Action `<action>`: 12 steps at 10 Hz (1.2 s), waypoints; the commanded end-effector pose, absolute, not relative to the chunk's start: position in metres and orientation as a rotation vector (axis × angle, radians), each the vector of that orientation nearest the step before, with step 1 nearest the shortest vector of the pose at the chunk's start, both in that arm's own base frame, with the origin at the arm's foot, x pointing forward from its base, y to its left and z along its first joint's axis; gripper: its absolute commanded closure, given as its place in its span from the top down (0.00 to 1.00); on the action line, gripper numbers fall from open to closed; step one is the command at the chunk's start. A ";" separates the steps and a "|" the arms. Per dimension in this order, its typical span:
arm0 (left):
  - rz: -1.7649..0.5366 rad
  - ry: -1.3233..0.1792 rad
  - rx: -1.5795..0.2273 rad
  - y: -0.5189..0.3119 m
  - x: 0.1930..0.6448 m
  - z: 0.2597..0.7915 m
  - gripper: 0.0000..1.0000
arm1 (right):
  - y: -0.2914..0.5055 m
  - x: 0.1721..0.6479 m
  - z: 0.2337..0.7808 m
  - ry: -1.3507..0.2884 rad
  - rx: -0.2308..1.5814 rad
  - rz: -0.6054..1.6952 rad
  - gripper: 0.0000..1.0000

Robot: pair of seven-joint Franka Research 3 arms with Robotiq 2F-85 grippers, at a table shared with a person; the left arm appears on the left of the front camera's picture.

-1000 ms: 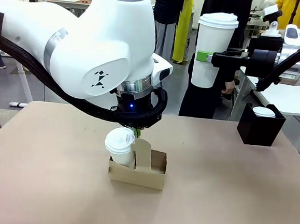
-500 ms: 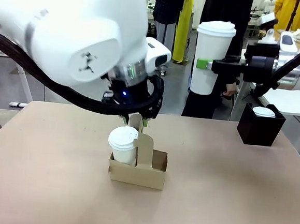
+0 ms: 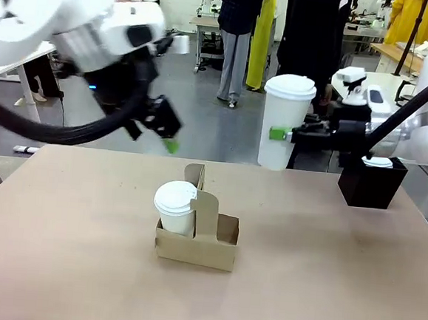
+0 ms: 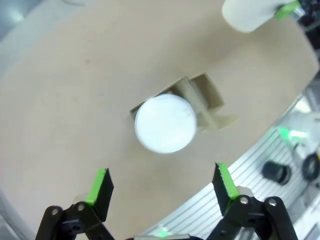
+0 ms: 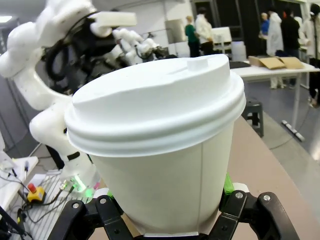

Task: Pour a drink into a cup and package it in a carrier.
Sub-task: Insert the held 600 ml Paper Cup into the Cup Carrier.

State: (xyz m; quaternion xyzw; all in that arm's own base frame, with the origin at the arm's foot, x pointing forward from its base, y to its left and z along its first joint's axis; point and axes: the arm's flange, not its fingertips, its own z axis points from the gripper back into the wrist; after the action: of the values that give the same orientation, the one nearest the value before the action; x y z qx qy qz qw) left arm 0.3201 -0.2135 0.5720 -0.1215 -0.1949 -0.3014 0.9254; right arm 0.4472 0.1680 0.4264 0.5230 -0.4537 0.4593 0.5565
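The brown cardboard carrier (image 3: 205,251) stands mid-table with a small white lidded cup (image 3: 175,204) in its left pocket. My left gripper (image 3: 165,137) hangs open above and to the left of it, nothing between its fingers. From the left wrist view I look down between the open left gripper (image 4: 161,176) onto that small cup's lid (image 4: 165,123) and the carrier (image 4: 209,98). High over the table's right half, the right gripper (image 3: 278,134) is shut on the tall white cup (image 3: 284,121), which wears a lid. That cup (image 5: 160,150) stands upright in the right gripper (image 5: 165,222). The drink is out of view.
A black box (image 3: 367,188) holding another small lidded cup (image 3: 378,162) sits at the table's far right. People stand beyond the far edge. Bare brown tabletop (image 3: 79,268) lies all around the carrier.
My left gripper has let go of the small cup in the carrier, opened, and swung up and away to the left. The right gripper has carried the tall cup slightly lower and leftward.
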 end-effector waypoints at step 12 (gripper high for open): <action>-0.890 -0.470 -0.180 -0.103 0.337 0.496 1.00 | 0.233 0.439 0.365 -1.006 1.381 1.258 0.81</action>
State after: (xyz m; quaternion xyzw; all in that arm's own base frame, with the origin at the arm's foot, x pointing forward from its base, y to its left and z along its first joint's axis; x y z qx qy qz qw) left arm 0.3423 -0.1172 0.5090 -0.0910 -0.2152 -0.3941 0.8889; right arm 0.4301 0.2279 0.3669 0.5622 -0.4149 0.5037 0.5081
